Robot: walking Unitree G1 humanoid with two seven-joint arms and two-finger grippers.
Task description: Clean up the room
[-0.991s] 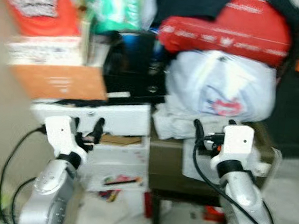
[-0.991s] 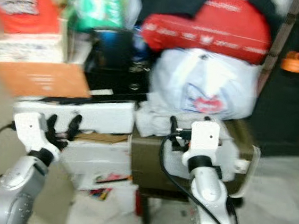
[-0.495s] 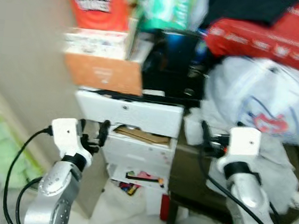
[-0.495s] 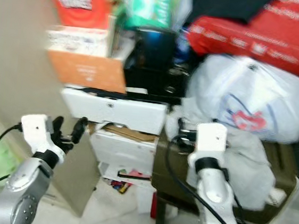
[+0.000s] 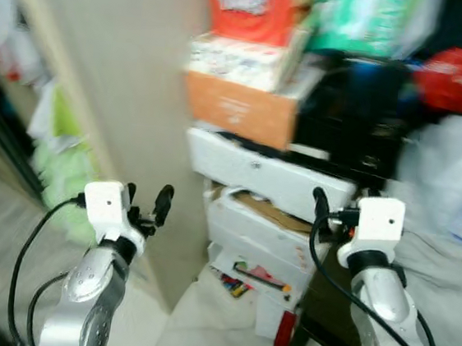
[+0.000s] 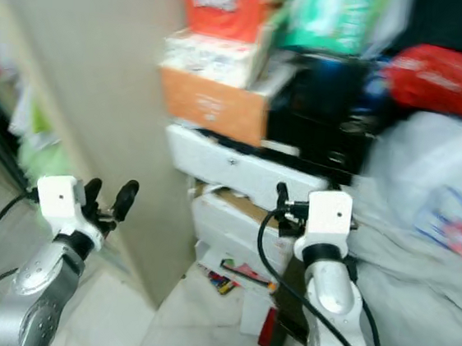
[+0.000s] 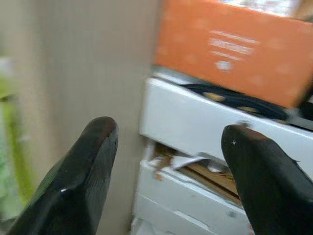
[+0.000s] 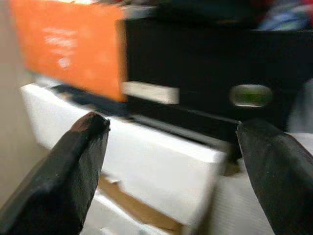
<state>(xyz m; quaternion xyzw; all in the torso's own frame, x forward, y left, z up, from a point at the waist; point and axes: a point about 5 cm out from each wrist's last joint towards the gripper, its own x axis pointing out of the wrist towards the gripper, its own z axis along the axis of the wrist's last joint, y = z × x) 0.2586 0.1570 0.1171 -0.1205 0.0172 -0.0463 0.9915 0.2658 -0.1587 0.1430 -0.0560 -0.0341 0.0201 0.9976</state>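
Left tool (image 5: pixel 147 200) parted, near white drawers (image 5: pixel 264 176)

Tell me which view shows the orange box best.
The left wrist view: the orange box fills the upper right of the frame, its white print faintly visible. The right wrist view shows one end beside a black unit; both eye views show it small and blurred.

floor (image 5: pixel 197 335): pale | white drawer unit (image 5: pixel 267 218) stands on it against the beige wall (image 5: pixel 118 70) | coloured scraps (image 5: pixel 232 282) lie at the unit's foot
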